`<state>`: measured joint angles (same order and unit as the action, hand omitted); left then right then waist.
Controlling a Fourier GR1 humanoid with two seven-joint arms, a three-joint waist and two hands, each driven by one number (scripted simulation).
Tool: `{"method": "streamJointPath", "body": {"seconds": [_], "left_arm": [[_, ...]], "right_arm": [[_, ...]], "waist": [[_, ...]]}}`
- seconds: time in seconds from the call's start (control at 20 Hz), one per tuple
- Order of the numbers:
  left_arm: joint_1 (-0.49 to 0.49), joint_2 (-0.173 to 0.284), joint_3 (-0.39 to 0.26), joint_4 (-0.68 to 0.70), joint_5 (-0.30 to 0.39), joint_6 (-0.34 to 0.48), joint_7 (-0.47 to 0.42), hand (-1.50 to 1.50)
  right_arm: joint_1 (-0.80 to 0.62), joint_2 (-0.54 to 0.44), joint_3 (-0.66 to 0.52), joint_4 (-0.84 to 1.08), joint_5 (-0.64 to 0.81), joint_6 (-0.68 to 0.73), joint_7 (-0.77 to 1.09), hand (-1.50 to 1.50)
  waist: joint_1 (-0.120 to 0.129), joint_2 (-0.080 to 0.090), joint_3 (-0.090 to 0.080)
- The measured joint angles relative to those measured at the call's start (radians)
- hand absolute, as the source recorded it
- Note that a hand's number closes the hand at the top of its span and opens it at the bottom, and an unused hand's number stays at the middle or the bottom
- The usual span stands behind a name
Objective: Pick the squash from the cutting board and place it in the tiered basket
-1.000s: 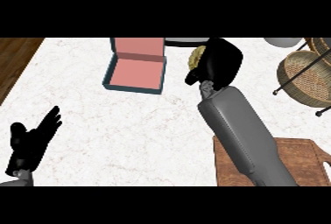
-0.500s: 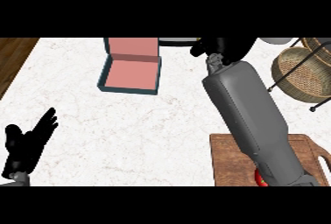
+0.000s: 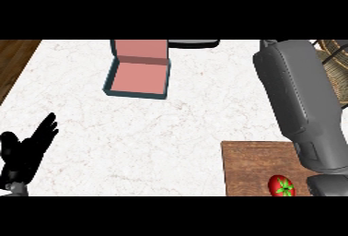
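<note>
Head view: we see our left hand (image 3: 24,154) at the counter's near left edge, fingers straight and spread, pointing up and away, holding nothing and touching nothing we can make out. Our right hand is out of sight; only the grey right forearm (image 3: 302,106) shows, running from the near right corner up past the far edge of what we can see, so we cannot tell how its fingers stand or whether it has anything in them. The squash does not show anywhere here; it may be with the hidden hand, but that we cannot tell.

Under the forearm, at the counter's near right corner, lies the wooden cutting board (image 3: 255,168), with a red tomato (image 3: 282,185) on its near part, just beside the arm. The wicker basket (image 3: 332,57) peeks out at the far right edge, mostly cut off and partly behind the forearm. Toward the far edge, left of centre, an open box (image 3: 139,73) with a pink inside and dark teal walls sits with its lid tilted back. A dark object (image 3: 194,44) lies just beyond it at the far edge.

The marble counter (image 3: 163,133) is bare across its middle and between the box and the board. A strip of wood floor (image 3: 14,60) shows past the left edge.
</note>
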<state>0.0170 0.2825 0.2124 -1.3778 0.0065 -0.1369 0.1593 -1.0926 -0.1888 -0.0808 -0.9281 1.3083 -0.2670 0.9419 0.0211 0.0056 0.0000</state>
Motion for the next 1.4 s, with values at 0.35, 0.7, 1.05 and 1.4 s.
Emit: {"method": "streamJointPath", "body": {"seconds": [0.35, 0.7, 1.05, 1.4], "left_arm": [[-0.007, 0.001, 0.0, 0.01, -0.002, -0.009, -0.008, 0.0], [-0.007, -0.023, -0.018, -0.001, -0.016, 0.003, -0.001, 0.0], [-0.017, -0.012, -0.012, 0.002, -0.012, -0.008, 0.0, 0.0], [-0.032, -0.019, -0.016, 0.014, -0.022, 0.0, -0.009, 0.0]], "right_arm": [[-0.04, -0.123, -0.144, 0.151, -0.133, -0.177, -0.216, 1.5], [-0.088, -0.228, -0.269, 0.336, -0.283, -0.274, -0.454, 1.5], [-0.099, -0.363, -0.208, 0.514, -0.183, -0.245, -0.545, 1.5], [-0.154, -0.492, -0.071, 0.631, -0.007, -0.11, -0.577, 1.5]], "waist": [[0.009, 0.006, 0.001], [0.016, 0.008, 0.001], [0.026, 0.016, -0.003], [0.035, 0.018, -0.001]]}}
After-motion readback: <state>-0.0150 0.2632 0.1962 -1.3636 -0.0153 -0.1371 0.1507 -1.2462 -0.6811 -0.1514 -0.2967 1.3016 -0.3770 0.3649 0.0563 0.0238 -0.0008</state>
